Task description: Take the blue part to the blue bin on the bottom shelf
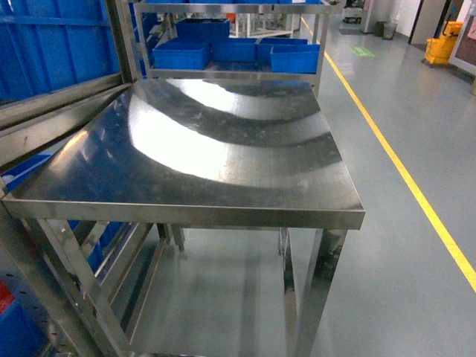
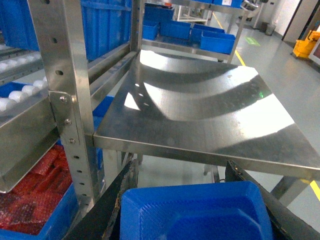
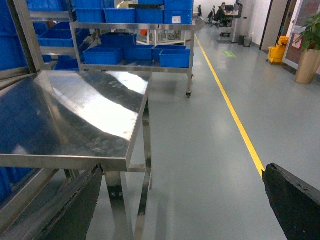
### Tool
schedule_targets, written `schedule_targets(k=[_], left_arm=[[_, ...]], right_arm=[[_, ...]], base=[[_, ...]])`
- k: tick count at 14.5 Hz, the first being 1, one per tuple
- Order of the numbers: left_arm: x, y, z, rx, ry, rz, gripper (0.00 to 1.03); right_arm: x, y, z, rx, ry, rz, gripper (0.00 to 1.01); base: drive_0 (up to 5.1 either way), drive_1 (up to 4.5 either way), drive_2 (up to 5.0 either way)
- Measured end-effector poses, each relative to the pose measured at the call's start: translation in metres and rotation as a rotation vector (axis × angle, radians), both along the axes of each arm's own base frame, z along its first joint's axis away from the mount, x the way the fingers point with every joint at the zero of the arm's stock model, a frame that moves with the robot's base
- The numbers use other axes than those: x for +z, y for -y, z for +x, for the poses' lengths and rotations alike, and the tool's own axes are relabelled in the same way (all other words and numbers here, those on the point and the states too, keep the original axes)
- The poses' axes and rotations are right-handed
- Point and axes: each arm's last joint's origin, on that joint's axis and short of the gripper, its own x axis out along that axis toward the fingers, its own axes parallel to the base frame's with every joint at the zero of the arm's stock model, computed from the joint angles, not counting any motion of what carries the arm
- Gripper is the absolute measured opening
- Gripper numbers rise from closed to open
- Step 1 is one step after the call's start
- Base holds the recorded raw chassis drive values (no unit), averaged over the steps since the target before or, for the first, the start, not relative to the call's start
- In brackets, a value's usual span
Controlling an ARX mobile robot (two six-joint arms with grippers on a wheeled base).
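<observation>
Blue part (image 2: 195,212) is sitting between the left gripper's (image 2: 192,200) fingers, gripped; right gripper (image 3: 182,205) is hanging released beside the steel table (image 3: 75,115).

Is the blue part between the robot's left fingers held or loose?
Held, as far as shown: the blue part is between the left gripper's fingers; its near part is cut off.

bright, even overhead indoor light in all three views. the steel worktop (image 1: 223,149) throws broad curved bands of white glare, strongest in the left wrist view, with dark reflected bands between them. the grey floor (image 3: 200,150) carries a soft sheen. the head view is slightly soft and bowed at its edges. claw fingers (image 3: 295,200) sit dark and blurred in the wrist views.
</observation>
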Motion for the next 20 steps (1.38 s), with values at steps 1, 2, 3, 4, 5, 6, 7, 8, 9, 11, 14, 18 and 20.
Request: schedule_targets(k=[1, 2, 3, 4, 5, 6, 7, 8, 9, 11, 14, 18, 20], left_arm=[[-0.0002, -0.0001, -0.0001, 0.001, -0.002, 0.001, 0.43], [-0.0002, -0.0001, -0.0001, 0.001, -0.002, 0.001, 0.43], [0.0003, 0.0001, -0.0001, -0.005, 0.003, -0.001, 0.43], [-0.0001, 0.0001, -0.0001, -0.005, -0.001, 0.000, 0.43], [0.0000, 0.0000, -0.0001, -0.002, 0.000, 0.000, 0.43], [-0.0001, 0.0000, -0.0001, -0.002, -0.001, 0.000, 0.43], [0.0000, 0.0000, -0.0001, -0.002, 0.000, 0.000, 0.43], [0.0002, 0.0000, -0.0001, -0.002, 0.003, -0.001, 0.43], [0.0000, 0.0000, -0.0001, -0.002, 0.000, 0.000, 0.43], [0.0001, 0.0000, -0.0001, -0.002, 0.001, 0.000, 0.43], [0.0001, 0.0000, -0.0001, -0.001, 0.001, -0.001, 0.43], [0.0001, 0.0000, -0.0001, -0.001, 0.001, 0.000, 0.43], [0.0000, -0.0001, -0.0001, 0.001, 0.000, 0.000, 0.43]], right_arm=[[-0.0001, 0.0000, 0.0000, 0.000, -0.002, 0.000, 0.98], [-0.0001, 0.0001, 0.0000, -0.002, -0.001, 0.000, 0.98], [-0.0005, 0.0001, 0.0000, -0.002, -0.005, 0.000, 0.98], [0.0000, 0.0001, 0.0000, -0.002, 0.000, 0.000, 0.98], [-0.0001, 0.0001, 0.0000, -0.002, -0.002, 0.000, 0.98], [-0.0002, 0.0001, 0.0000, -0.002, -0.002, 0.000, 0.98], [-0.0001, 0.0001, 0.0000, -0.002, -0.002, 0.000, 0.98], [-0.0002, 0.0001, 0.0000, -0.002, -0.002, 0.000, 0.98], [-0.0002, 0.0000, 0.0000, -0.002, -0.002, 0.000, 0.98], [-0.0004, 0.0000, 0.0000, -0.001, -0.005, 0.000, 0.98], [-0.0003, 0.0001, 0.0000, -0.003, -0.003, 0.000, 0.98], [-0.0003, 0.0000, 0.0000, 0.000, -0.003, 0.000, 0.98], [-0.0002, 0.0000, 0.0000, 0.000, -0.002, 0.000, 0.98]], base=[[-4.7, 1.33, 3.4], [-4.8, 1.37, 3.5], [-4.7, 1.44, 3.6], [-4.7, 1.52, 3.6], [-4.8, 1.63, 3.5], [-5.0, 2.34, 2.3], [-5.0, 2.28, 2.3], [-5.1, 2.29, 2.3], [-5.0, 2.43, 2.4], [-5.0, 2.46, 2.5], [-5.0, 2.45, 2.5], [-5.0, 2.42, 2.4], [-5.0, 2.50, 2.5]])
